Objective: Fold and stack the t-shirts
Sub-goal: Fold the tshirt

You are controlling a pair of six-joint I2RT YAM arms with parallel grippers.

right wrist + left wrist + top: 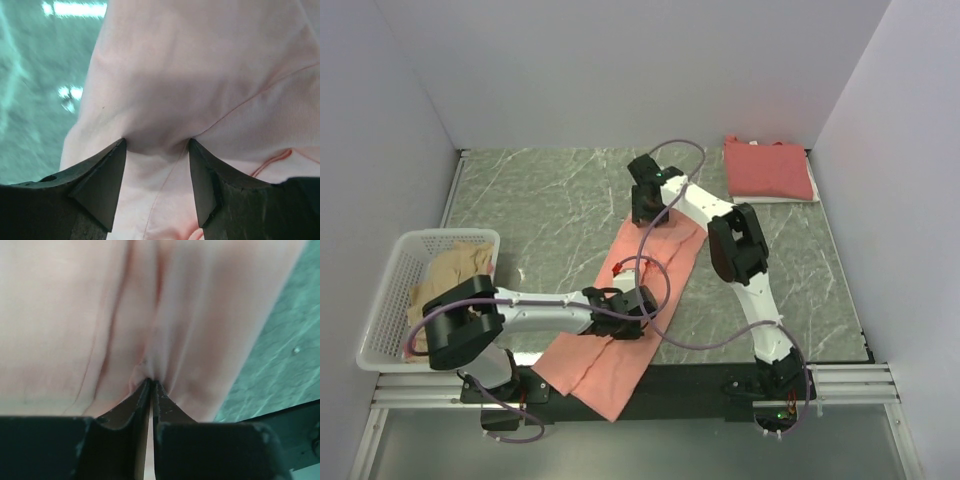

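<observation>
From above, the salmon-orange t-shirt [675, 252] lies aslant across the table [540, 200], its near end drooping over the edge, with the left gripper [625, 305] on its near half and the right gripper [648, 205] at its far end. The left wrist view shows the fingers [135, 405] pressed almost together, pinching a thin ridge of cloth. In the right wrist view the fingers [107, 175] stand spread, tips on a soft hump. Light and limp, the shirt will likely sag, so hems or corners seem the best hold.

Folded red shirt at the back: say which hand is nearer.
Right. The right hand sits at the salmon shirt's far end, left of the folded red shirt; the left hand pinches the salmon shirt near the front edge.
</observation>
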